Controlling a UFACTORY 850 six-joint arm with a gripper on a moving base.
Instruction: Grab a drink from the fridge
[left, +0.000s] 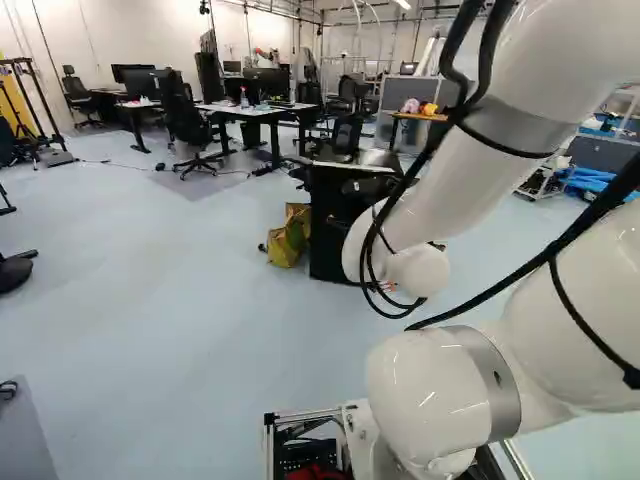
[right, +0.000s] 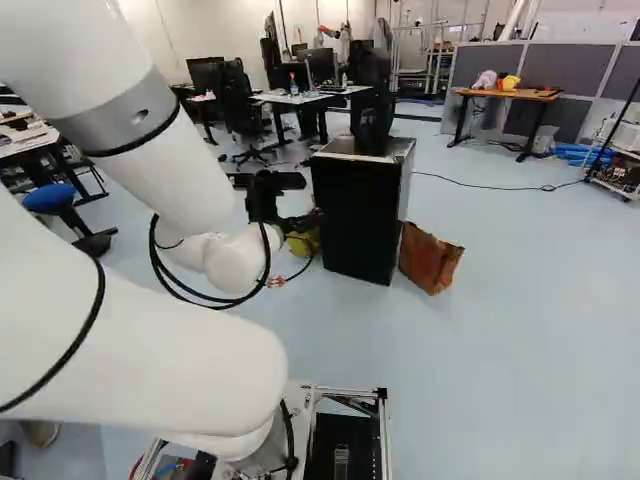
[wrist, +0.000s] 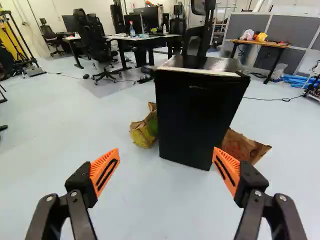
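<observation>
Facing a black fridge (wrist: 195, 122), fingers (wrist: 104, 170) spread wide
Left base view: partly hidden by the arm (left: 450, 190), beside a yellowish bag (left: 286, 242); right base view: seen past the gripper (right: 310, 200), with a brown paper bag (right: 430, 260) close by; wrist view: upright on the floor (wrist: 160, 205) ahead of the parted fingers

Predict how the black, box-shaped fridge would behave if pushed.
The black, box-shaped fridge would probably act stiff and feel heavy, being a large, flat-sided cabinet. Standing taller than it is wide, it might tip rather than slide if pushed near its top edge.
</observation>
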